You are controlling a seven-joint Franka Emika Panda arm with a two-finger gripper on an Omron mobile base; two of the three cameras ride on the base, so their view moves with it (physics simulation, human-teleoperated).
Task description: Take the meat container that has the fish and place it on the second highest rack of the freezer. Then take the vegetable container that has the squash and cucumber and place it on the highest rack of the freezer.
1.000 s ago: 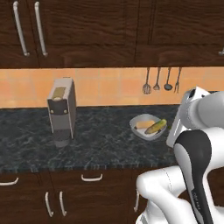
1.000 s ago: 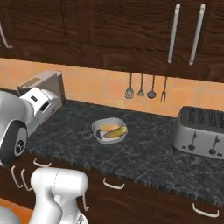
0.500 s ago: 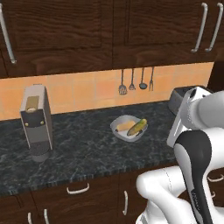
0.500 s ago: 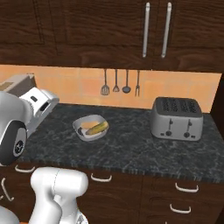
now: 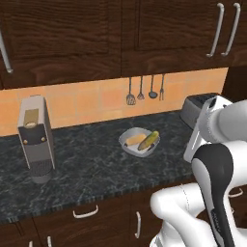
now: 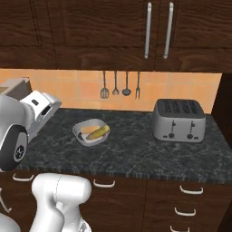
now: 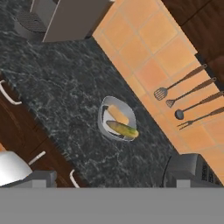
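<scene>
Hand view looks down at the bowl (image 7: 115,120) of squash and cucumber (image 7: 120,123); claw spread wide, empty.

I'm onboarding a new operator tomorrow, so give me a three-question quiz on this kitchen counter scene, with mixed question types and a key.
1. True or false: the shallow grey bowl on the dark speckled counter holds a yellow-orange squash chunk and a green cucumber stick.
2. What hangs on the orange tiled wall above the bowl?
A. mugs
B. four dark utensils
C. a towel
3. Fill in: in the right base view, the silver four-slot ______ stands to the right of the bowl.

Key: 1 true; 2 B; 3 toaster.
</scene>
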